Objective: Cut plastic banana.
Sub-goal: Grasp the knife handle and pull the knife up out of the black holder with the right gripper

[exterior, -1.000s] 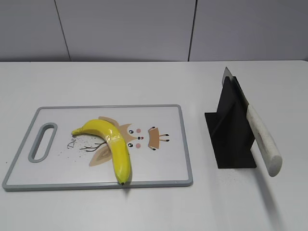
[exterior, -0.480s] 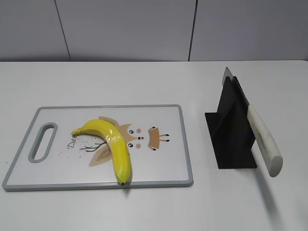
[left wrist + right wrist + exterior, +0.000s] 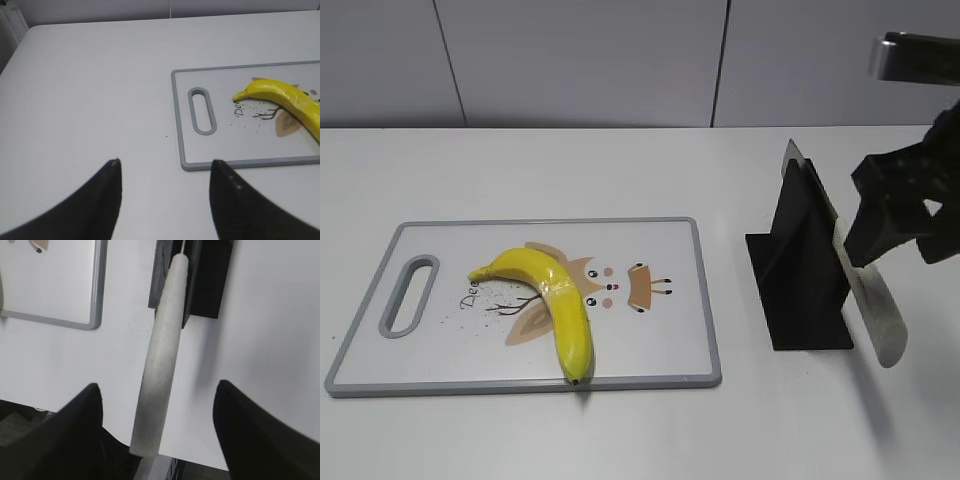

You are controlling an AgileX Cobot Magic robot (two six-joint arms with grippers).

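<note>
The plastic banana point(image 3: 555, 300) lies curved on the cutting board point(image 3: 650, 350), dark tip at the front edge; it also shows in the left wrist view point(image 3: 285, 97). A knife with a white handle point(image 3: 875, 305) rests slanted in a black stand point(image 3: 795, 275). My right gripper point(image 3: 900, 215) is open and hovers above the handle; in the right wrist view the handle point(image 3: 162, 355) runs between its jaws point(image 3: 160, 400) without touching them. My left gripper point(image 3: 165, 165) is open and empty over bare table, left of the board point(image 3: 182, 145); it is out of the exterior view.
The board has a slot handle point(image 3: 408, 293) at its left end and a printed cartoon in the middle. The white table runs back to a grey panelled wall point(image 3: 620, 60). The table's front edge shows under the right gripper point(image 3: 190, 465).
My right gripper has come into the exterior view from the right and now hangs over the knife handle. Banana, board, knife and stand have not moved.
</note>
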